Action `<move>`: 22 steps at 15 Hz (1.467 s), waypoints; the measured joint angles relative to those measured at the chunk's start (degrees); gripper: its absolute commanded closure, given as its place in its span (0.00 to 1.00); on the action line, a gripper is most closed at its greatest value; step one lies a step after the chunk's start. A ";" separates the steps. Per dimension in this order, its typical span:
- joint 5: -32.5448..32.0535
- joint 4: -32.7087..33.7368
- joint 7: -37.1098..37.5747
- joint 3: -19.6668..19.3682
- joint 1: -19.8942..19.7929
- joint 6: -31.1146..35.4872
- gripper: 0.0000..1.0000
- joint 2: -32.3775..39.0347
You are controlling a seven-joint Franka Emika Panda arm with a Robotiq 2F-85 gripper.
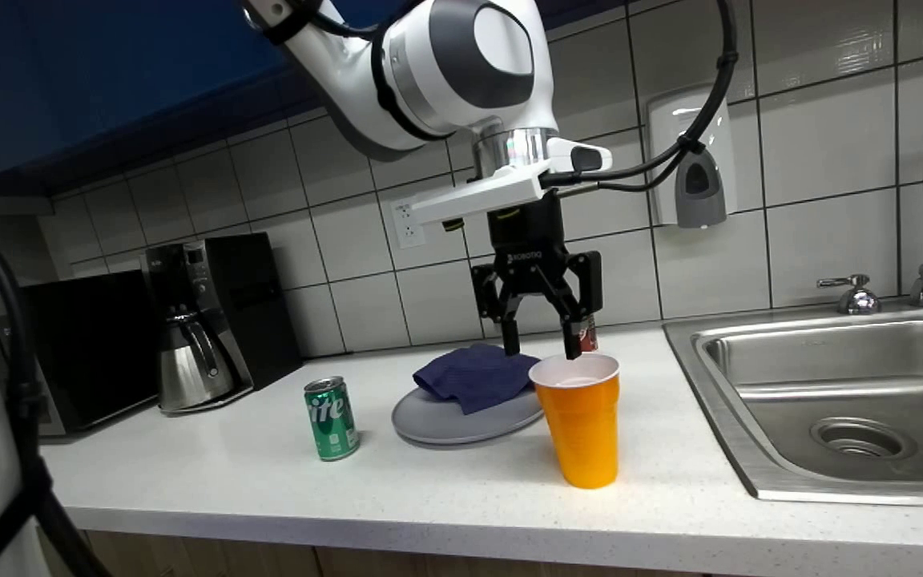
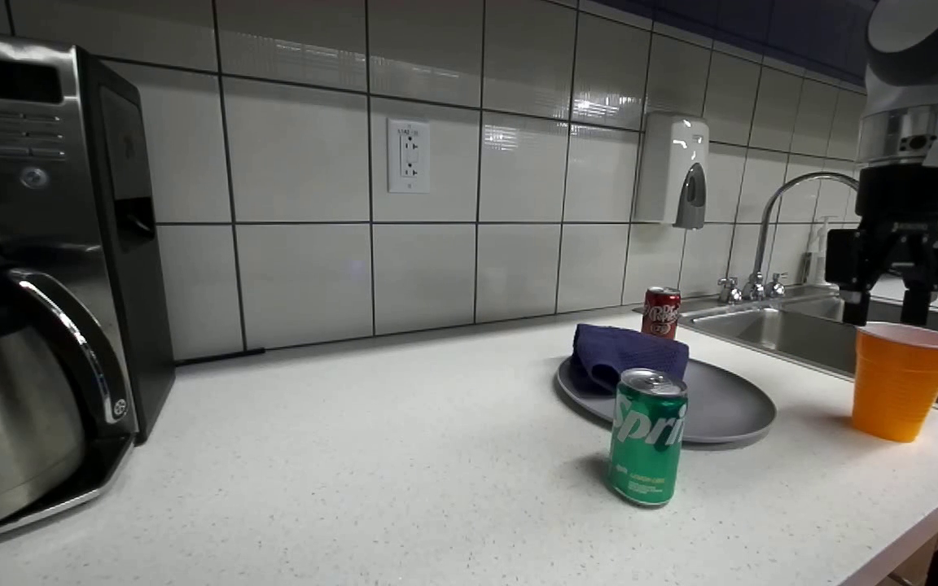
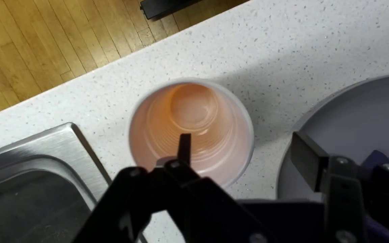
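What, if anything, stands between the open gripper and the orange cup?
Nothing visible. The open gripper hangs close to the rim of the orange cup, with no object between them; the gray plate lies beside the cup, not in between.

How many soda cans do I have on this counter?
2: a green can beside the gray plate, and a red can behind the plate. More may be hidden.
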 measured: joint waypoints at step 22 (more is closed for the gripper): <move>-0.04 -1.09 1.79 6.03 3.46 -0.46 0.00 -7.62</move>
